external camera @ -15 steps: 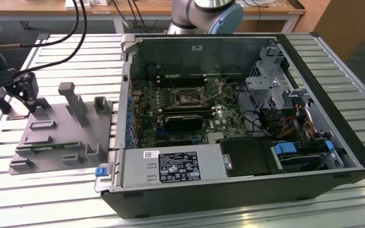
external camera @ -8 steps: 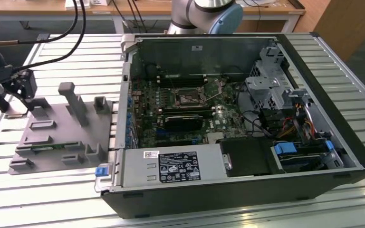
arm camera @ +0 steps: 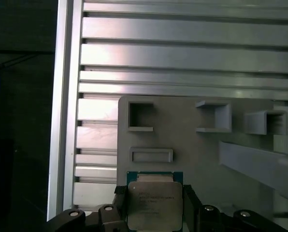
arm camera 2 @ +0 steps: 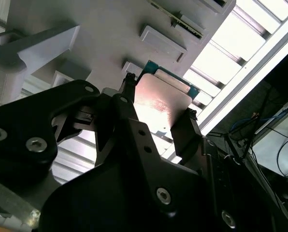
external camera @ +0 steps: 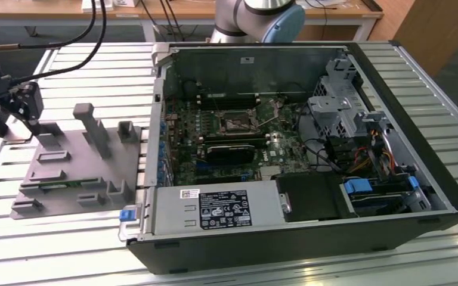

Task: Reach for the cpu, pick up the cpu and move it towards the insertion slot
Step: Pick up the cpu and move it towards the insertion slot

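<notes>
First wrist view: cpu gripped at the grey tray, carry to the slot not begun

The cpu (arm camera: 154,203) sits between the two fingers (arm camera: 190,198) of the gripper (arm camera 2: 159,99), metal top toward the camera and green rim showing at one edge. Both wrist views show the fingers pressed against opposite sides of the chip, so I judge that the hand is clamped on it. The chip is over an edge part of the grey tray (arm camera: 182,140); it is already lifted clear of the tray.

In the exterior view the gripper stands at the tray, at that view's left. The insertion slot (external camera: 235,123) lies inside the open computer case (external camera: 293,238), well apart toward that view's right.

So the step in hand is, in my judgement, the pick-up, with the grasp made. The carry calls for a firm, level hold, enough height to pass the tray's upright posts (external camera: 93,128) and the case wall, and the chip square to the slot.
</notes>
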{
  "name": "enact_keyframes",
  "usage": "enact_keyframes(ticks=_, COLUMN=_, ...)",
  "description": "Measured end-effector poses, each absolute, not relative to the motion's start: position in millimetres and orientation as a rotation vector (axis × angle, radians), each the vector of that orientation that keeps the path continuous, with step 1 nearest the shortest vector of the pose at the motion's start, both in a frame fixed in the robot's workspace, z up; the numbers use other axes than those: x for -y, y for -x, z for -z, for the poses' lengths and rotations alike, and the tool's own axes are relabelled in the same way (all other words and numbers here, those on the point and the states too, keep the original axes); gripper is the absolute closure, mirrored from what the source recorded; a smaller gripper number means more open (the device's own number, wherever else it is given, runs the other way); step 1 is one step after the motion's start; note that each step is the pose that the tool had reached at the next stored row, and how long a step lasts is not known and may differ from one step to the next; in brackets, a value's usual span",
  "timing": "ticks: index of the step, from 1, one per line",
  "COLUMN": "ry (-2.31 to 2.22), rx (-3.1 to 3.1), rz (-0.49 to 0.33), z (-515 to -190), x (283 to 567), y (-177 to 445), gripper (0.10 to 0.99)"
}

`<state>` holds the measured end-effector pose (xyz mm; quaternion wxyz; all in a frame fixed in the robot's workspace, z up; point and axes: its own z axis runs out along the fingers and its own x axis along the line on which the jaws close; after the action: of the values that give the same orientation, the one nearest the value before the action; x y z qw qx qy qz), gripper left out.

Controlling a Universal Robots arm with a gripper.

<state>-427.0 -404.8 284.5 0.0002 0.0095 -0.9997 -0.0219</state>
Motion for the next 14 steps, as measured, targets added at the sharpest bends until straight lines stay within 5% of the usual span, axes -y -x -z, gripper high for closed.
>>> enact_keyframes(ticks=14, ry=-0.03, rx=3.14, rz=0.069, z=-300, x=405, y=427, gripper=0.541)
